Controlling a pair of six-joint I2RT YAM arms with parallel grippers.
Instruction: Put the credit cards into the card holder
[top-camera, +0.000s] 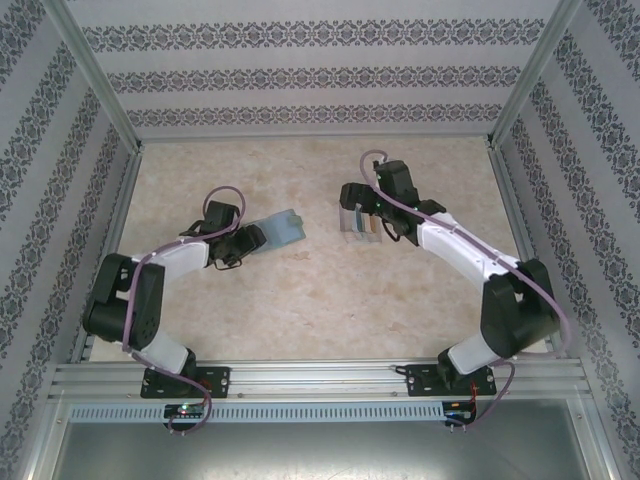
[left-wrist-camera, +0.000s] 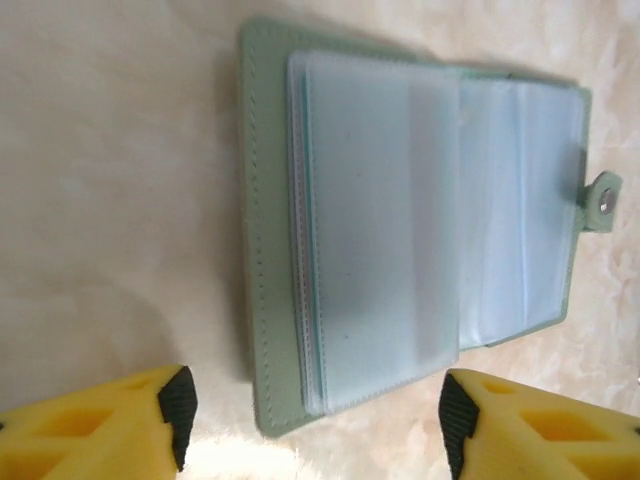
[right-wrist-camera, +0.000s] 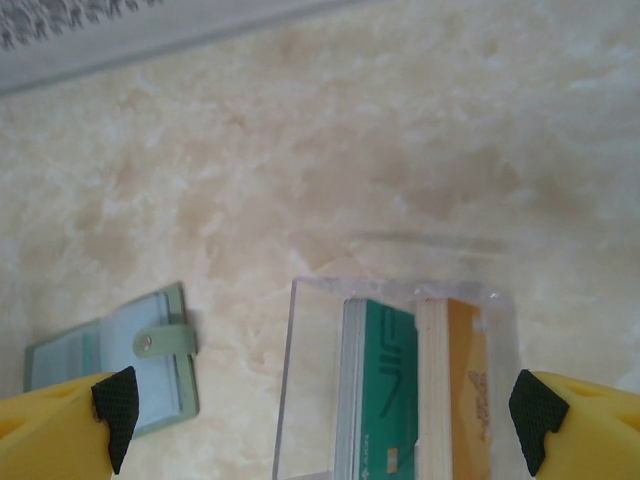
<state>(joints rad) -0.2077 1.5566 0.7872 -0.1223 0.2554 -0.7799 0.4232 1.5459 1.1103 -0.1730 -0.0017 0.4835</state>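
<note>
The card holder (left-wrist-camera: 400, 230) lies open on the table, its clear sleeves facing up and its tab clasp (left-wrist-camera: 603, 200) at the far right. My left gripper (left-wrist-camera: 318, 420) is open at the holder's near edge, with nothing between its fingers. In the top view the card holder (top-camera: 283, 227) sits just right of the left gripper (top-camera: 255, 238). The credit cards stand on edge in a clear box (right-wrist-camera: 315, 380): a teal stack (right-wrist-camera: 385, 385) and an orange stack (right-wrist-camera: 465, 385). My right gripper (right-wrist-camera: 322, 420) is wide open, with its fingers well above the box. The card holder (right-wrist-camera: 110, 360) lies to that gripper's left.
The clear box (top-camera: 360, 222) stands mid-table under the right gripper (top-camera: 365, 210). Patterned walls with metal rails enclose the marbled table (top-camera: 320, 300) on three sides. Bare tabletop lies between the two arms and towards the back wall.
</note>
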